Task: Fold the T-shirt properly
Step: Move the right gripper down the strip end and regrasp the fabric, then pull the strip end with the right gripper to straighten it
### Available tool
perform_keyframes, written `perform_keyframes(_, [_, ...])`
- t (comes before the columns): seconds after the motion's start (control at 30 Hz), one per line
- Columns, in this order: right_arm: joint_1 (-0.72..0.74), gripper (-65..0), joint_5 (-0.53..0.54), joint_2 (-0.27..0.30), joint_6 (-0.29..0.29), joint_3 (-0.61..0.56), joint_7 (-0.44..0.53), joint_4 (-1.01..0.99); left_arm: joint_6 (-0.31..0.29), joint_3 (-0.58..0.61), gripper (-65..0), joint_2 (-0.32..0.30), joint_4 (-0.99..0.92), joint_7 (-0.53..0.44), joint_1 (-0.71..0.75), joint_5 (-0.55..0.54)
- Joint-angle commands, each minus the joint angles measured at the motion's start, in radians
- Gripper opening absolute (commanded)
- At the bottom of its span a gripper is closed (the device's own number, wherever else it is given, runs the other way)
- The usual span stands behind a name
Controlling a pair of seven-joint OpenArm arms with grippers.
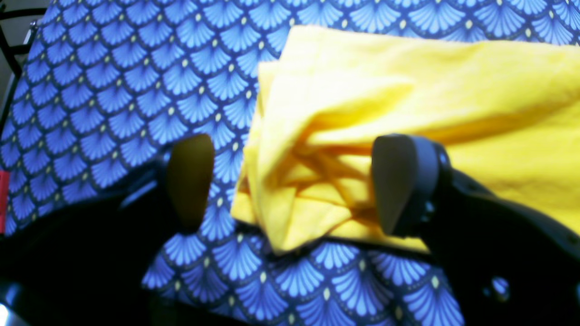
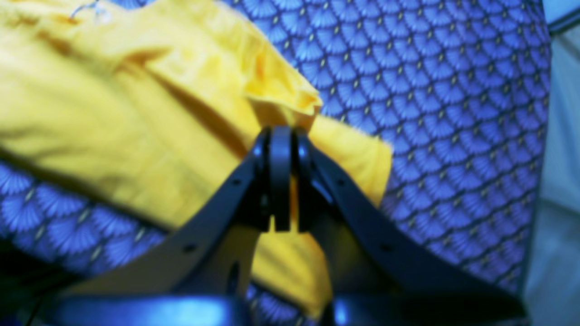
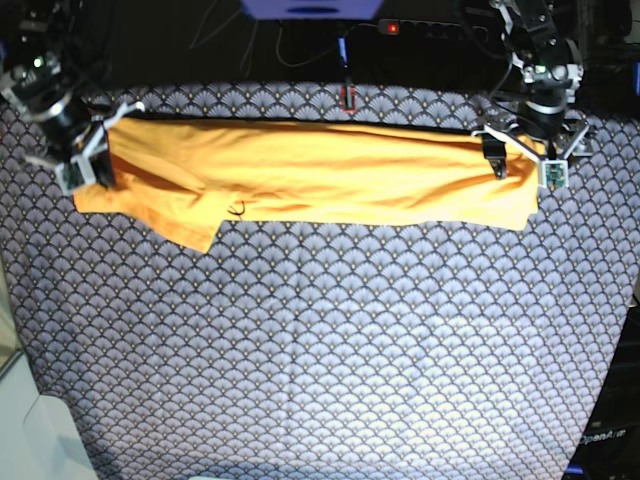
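T-shirt folded into a long band across the top of the surface, one hand at each end.

Surface (image 3: 320, 360) fills the base view, covered in blue-grey scallop-pattern cloth, lower two thirds bare. T-shirt (image 3: 300, 175), yellow-orange, lies as a wide horizontal strip across the upper part of the base view, a sleeve flap hanging down at its lower left, wrinkled. Right hand (image 3: 82, 160) sits at the strip's left end, upper left of the base view; in the right wrist view its fingers (image 2: 281, 176) are pressed together, pinching a bunched corner of the T-shirt. Left hand (image 3: 522, 160) sits at the strip's right end, upper right of the base view; in the left wrist view it is spread wide, fingers (image 1: 398, 181) either side of the crumpled shirt end, not gripping it.
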Motion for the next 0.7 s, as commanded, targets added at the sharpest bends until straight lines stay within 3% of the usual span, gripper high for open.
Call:
perform_keyframes(0.0, [-0.022, -65.0, 0.018, 0.007, -0.002, 0.006, 0.061, 0.018, 0.004, -0.002, -11.8, -0.006, 0.013, -0.02, 0.001, -0.003])
perform_keyframes(0.13, [-0.096, -65.0, 0.018, 0.007, -0.002, 0.006, 0.166, 0.012, 0.004, -0.002, -11.8, -0.006, 0.013, -0.019, 0.003, -0.003])
perform_keyframes(0.67, [-0.128, -65.0, 0.018, 0.008, -0.002, 0.088, 0.327, -0.151, 0.004, -0.021, -11.8, -0.007, 0.013, -0.019, 0.018, -0.003])
